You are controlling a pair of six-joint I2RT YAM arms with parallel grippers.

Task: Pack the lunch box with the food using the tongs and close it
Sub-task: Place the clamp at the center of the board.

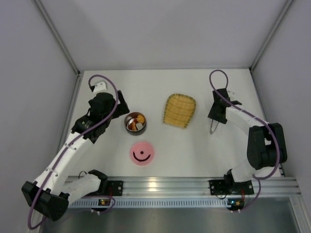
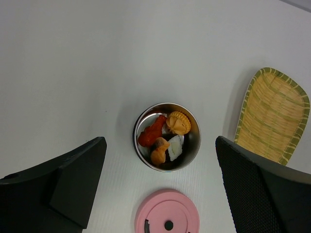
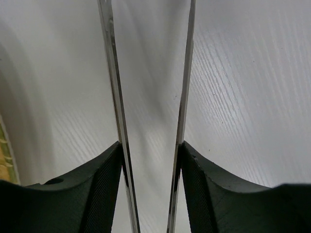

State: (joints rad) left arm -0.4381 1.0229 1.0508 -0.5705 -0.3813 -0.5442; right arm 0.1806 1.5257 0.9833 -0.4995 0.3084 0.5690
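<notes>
Over the table, top view: the lunch box (image 1: 135, 131) sits left of frame centre with the food (image 1: 136, 119) inside. Its pink lid (image 1: 142, 153) lies off, just below it. The yellow tray (image 1: 179, 110), right of centre, looks bare.
Top view, left gripper (image 1: 118, 106): just left of the lunch box, spread to its widest, holding nothing.
Top view, right gripper (image 1: 216, 119): at frame right, beyond the tray, with the tongs (image 1: 212, 127) pointing down at the table (image 1: 194, 150).
Left wrist view, contents: orange, dark red and dark-and-white pieces fill the lunch box at frame centre. The lid is at the bottom edge and the tray at the right edge.
Right wrist view, grip: my fingers (image 3: 97, 194) clamp the outer faces of both tong arms. The arms run up the frame with a gap between them and nothing in it.
Step in hand (judgement): packing looks complete, so I park the tongs, then fit the lid.
Procedure, tongs: lower them flat onto bare table, clear of the tray, and ease my grip off slowly so the sprung arms do not jump.
Procedure, lid: take it across its rim, keep it level, centre it over the lunch box, then press down.
Caution: a tilted lid may catch the rim and push the light lunch box aside.
</notes>
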